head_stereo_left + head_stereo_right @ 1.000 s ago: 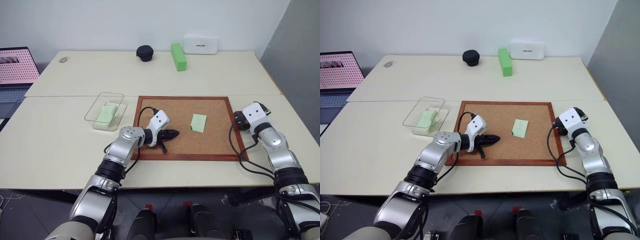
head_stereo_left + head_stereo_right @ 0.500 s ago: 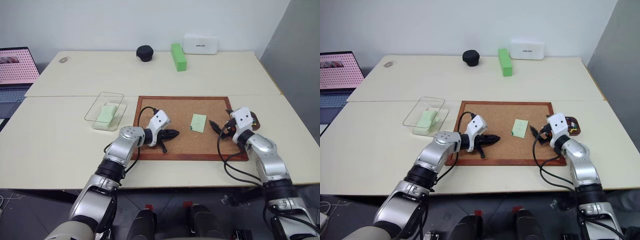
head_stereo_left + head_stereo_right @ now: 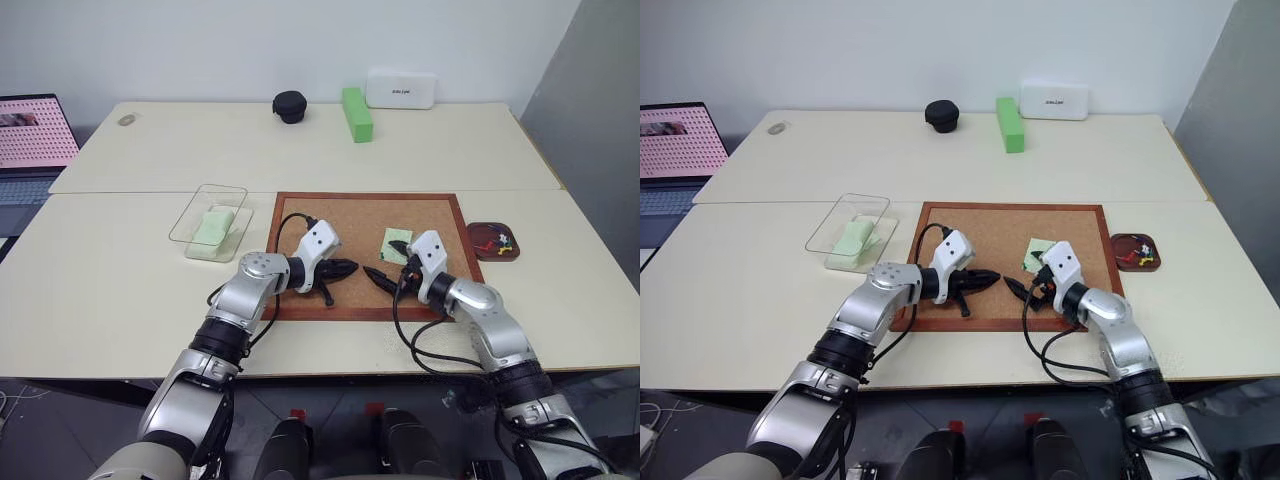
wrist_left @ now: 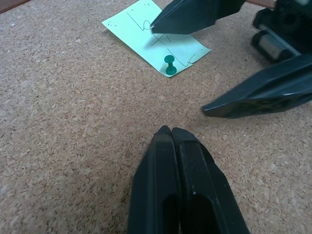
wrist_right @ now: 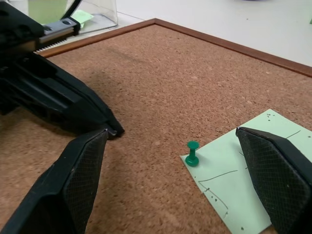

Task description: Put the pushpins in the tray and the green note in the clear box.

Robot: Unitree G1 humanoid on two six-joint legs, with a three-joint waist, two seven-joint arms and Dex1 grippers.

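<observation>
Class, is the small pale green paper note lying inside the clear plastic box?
No: the green note lies on the cork board, pinned by a green pushpin.

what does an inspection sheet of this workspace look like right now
surface: pale table, cork board on it
job's things: green note pinned to the board by a green pin; more pins in the tray; clear box holds green paper
clutter: green block, white box, black pot
grippers: left gripper jaws shut, on the board; right gripper jaws open around the pin
cables: black, at both wrists
surroundings: laptop, wall
</observation>
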